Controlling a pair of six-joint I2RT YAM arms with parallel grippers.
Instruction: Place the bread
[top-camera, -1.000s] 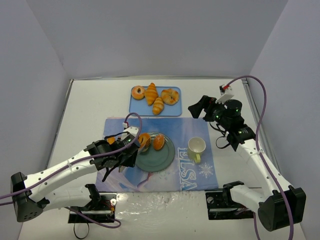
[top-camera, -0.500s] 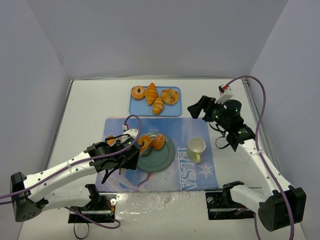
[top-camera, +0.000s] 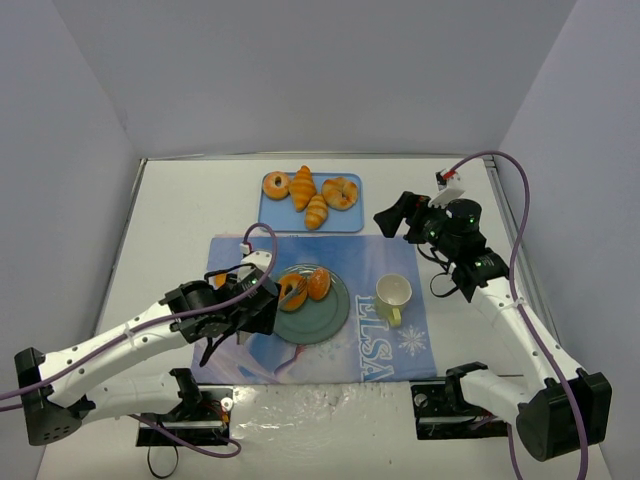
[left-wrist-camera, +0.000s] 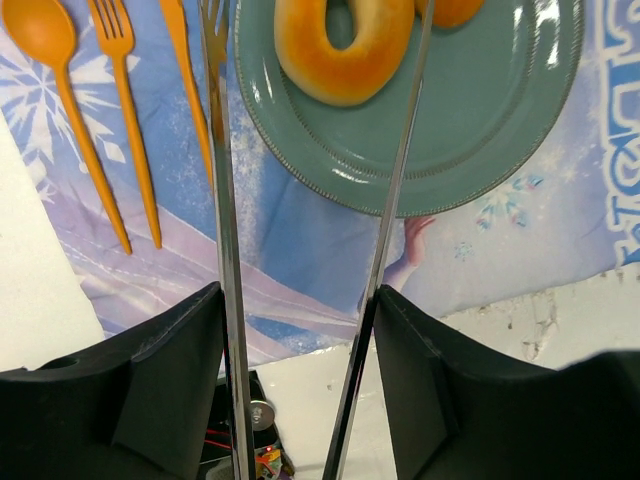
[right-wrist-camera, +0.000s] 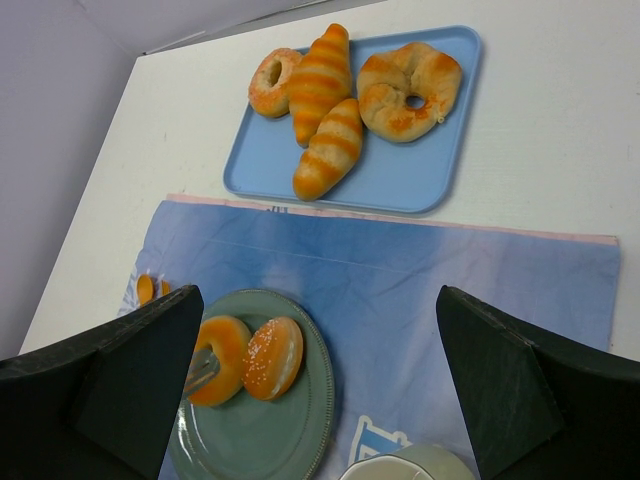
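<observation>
The ring-shaped bread (left-wrist-camera: 340, 78) lies on the green plate (left-wrist-camera: 470, 130), just beside a sugared bun (right-wrist-camera: 272, 358). The left end effector (top-camera: 285, 293) reaches in over the plate's left rim, its long metal blades parted either side of the ring, not pinching it. The right end effector (top-camera: 392, 217) hangs well beyond the plate's far right side, spread wide and holding nothing.

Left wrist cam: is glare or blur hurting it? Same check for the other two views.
Left wrist: the metal fingers are mirror-bright and streaky, their black mounts are soft, the plate and ring bread are sharp. Right wrist: black fingers blurred in the near corners, the tray crisp. Top: even light, soft shadows, a shiny patch on the table between the bases.
</observation>
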